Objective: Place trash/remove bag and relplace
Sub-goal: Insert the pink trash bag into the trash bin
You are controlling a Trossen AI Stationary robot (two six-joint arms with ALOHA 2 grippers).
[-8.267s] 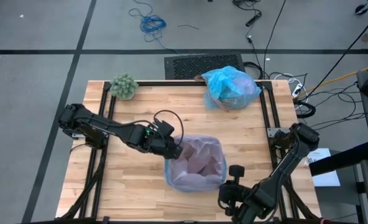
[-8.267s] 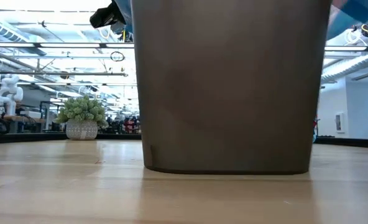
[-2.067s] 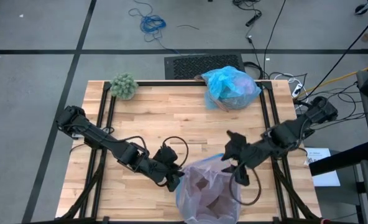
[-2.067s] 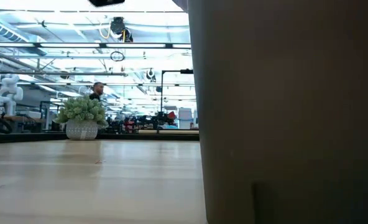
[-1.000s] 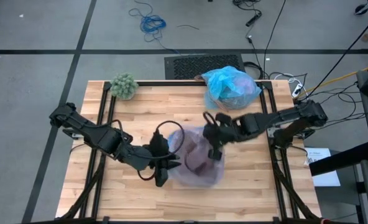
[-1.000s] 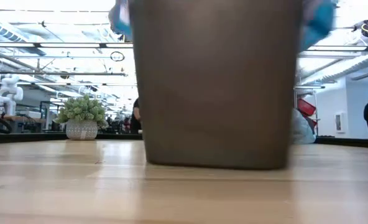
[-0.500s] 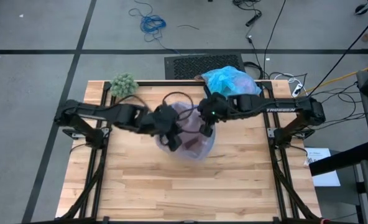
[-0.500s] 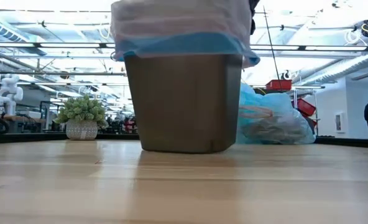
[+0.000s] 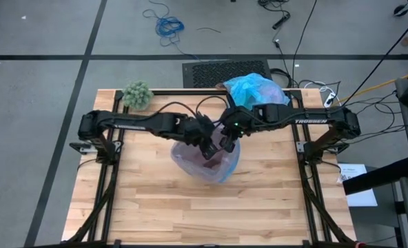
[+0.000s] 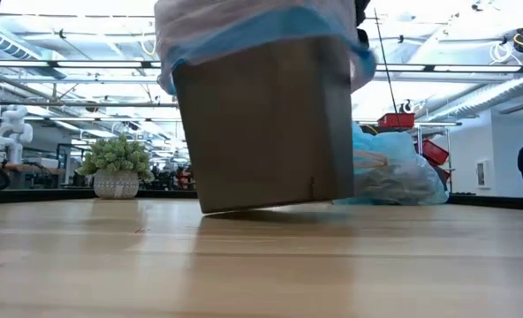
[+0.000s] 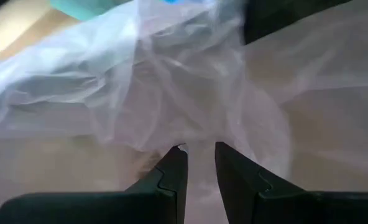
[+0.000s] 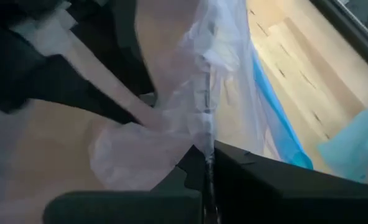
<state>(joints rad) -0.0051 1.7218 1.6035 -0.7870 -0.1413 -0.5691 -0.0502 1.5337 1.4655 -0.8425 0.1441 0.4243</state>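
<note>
high view: both arms reach in over the brown bin [image 9: 207,162], which stands near the middle of the bench [image 9: 149,207], a little toward the far edge. the left tool [image 9: 208,147] and the right tool [image 9: 227,140] meet at the bin's far rim, on the pink bag [image 9: 221,167] lining it. the bag [image 9: 256,96], light blue and full, lies at the far right corner, well apart. a fuzzy green ball [image 9: 138,95] sits at the far left corner.

low view: the bin [image 10: 261,124] is tilted, one bottom edge off the bench.

left wrist view: the left tool [image 11: 200,163] has its fingers slightly apart, not yet closed on the pink film.

right wrist view: the right tool [image 12: 207,163] is together, pinching the pink bag [image 12: 171,143].
</note>
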